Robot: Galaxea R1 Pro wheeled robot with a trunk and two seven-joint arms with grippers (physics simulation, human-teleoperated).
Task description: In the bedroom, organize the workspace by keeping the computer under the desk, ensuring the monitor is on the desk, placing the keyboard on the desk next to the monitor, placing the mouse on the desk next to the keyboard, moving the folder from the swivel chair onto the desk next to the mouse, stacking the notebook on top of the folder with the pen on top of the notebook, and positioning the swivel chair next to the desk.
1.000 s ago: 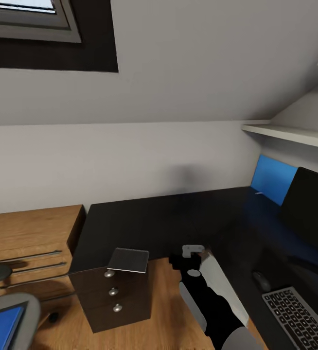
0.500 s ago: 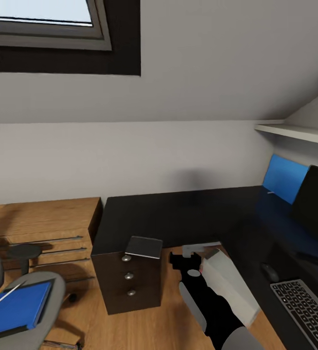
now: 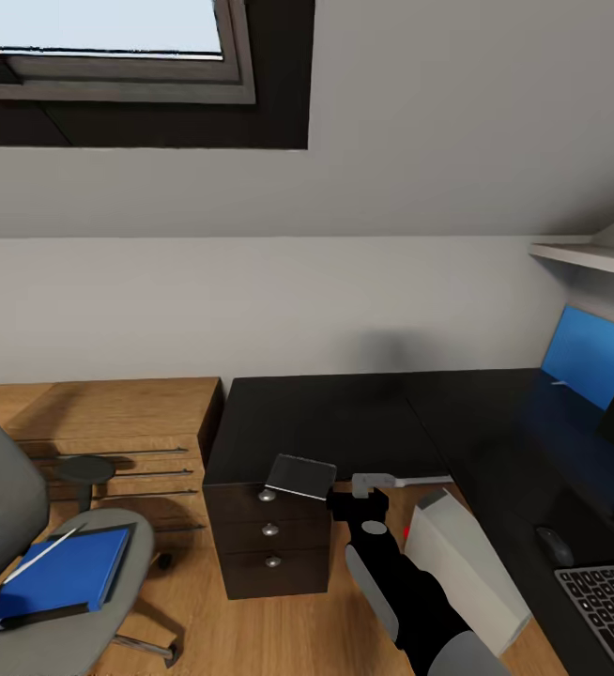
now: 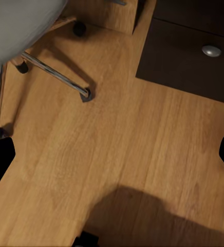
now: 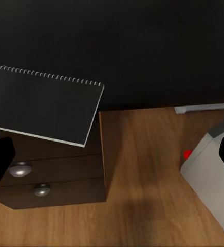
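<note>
Since the folder [image 3: 58, 577] is the next thing that has to travel, that's what I'd size up first: flat bright blue, lying on the seat of the swivel chair [image 3: 2, 526], which sits off to the left of the drawer unit [image 3: 268, 530] with a thin white stick-like thing, maybe the pen [image 3: 42, 556], resting across it. My guess is it's light and fairly stiff but slick, so pinch it at the edge rather than trying to scoop it.

The notebook [image 3: 299, 477] sits on the corner of the desk [image 3: 345, 422] right above the drawer unit, partly hanging over the edge. The right wrist view shows the spiral binding along one side [image 5: 45, 105]. Thin and light I'd say, and that overhanging edge is the obvious spot to grab.

The right end effector [image 3: 371, 486] hovers just right of the notebook, fingers apart, holding nothing. The left wrist view looks down at wood floor [image 4: 112, 154] with dark finger edges at both sides, so that one seems spread and empty too.

Further right of the drawer unit: the computer [image 3: 462, 573] under the desk, then mouse [image 3: 555, 545] and keyboard [image 3: 607, 601]. The glossy black top looks slippery, and the room is tight under a sloped ceiling
</note>
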